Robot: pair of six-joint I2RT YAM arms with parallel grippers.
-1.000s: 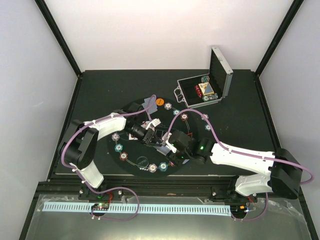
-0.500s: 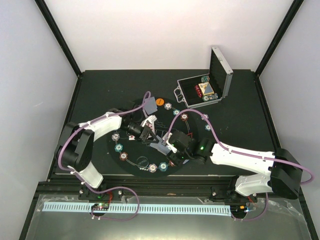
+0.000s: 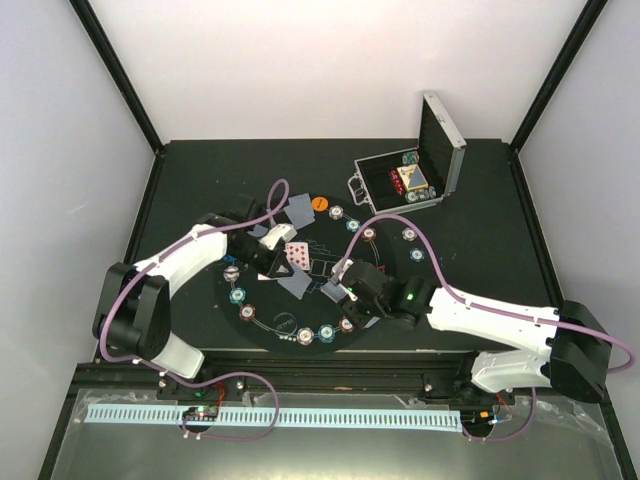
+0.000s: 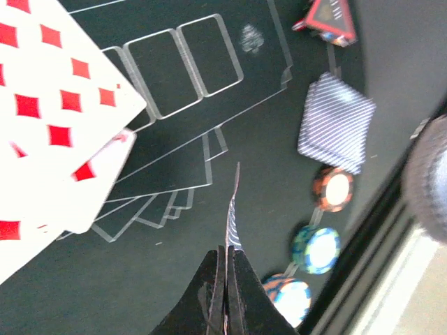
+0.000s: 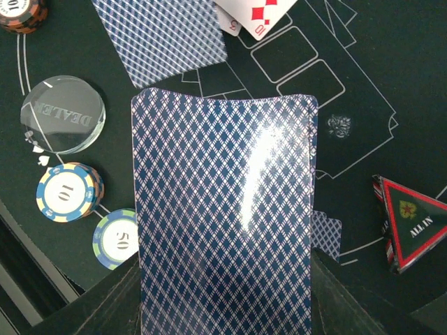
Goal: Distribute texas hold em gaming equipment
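In the right wrist view, a clear disc (image 5: 63, 114) at ten o'clock of the blue-backed card (image 5: 223, 209) reads "DEALER", upside down. Below it, at nine o'clock, a yellow-and-blue chip (image 5: 68, 190) shows "10", and a green-and-blue chip (image 5: 120, 237) at eight o'clock shows "50". The red triangle marker (image 5: 412, 223) at three o'clock reads "ALL IN". The face-up diamond card (image 5: 257, 15) at twelve o'clock shows "10".

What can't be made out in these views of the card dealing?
Left wrist: the face of the card pinched by the left gripper, seen edge-on.
Right wrist: the right gripper's fingertips, covered by the deck it holds; the deck's card count.
Right wrist: the face-up red ten, cut off by the top edge.
Top external: the contents of the open case, too small.
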